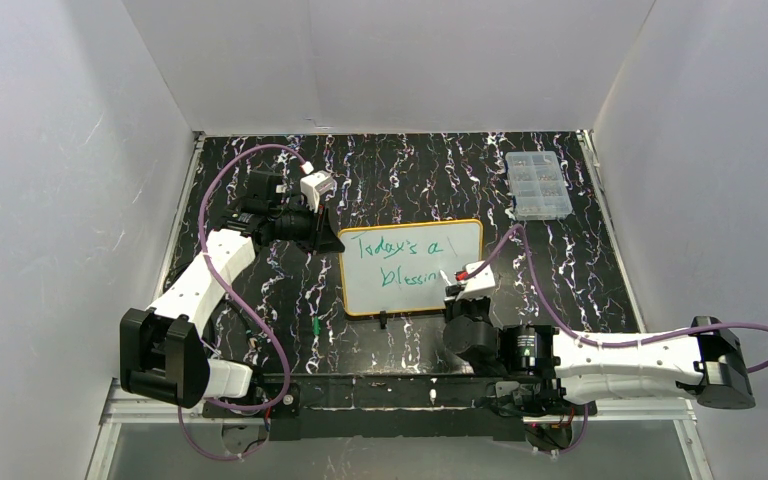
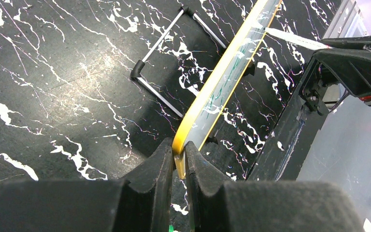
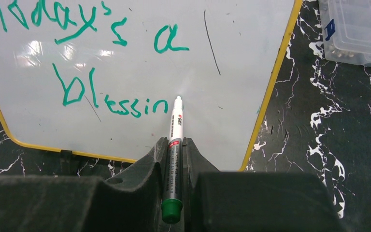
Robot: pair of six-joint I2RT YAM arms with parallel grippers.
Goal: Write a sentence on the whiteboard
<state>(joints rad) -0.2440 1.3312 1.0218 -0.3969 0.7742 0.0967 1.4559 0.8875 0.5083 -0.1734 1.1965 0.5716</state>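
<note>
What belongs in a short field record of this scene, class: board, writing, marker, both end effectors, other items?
Whiteboard: yellow frame, on black marbled table
Writing: green, "Today's a blessin"
Marker: tip just after the last letter
Left end effector: shut on whiteboard's edge
Right end effector: shut on marker
Other: clear box, far right

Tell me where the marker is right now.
In the right wrist view, the marker is clamped in the right gripper, its tip at the whiteboard just right of the green writing.
</note>
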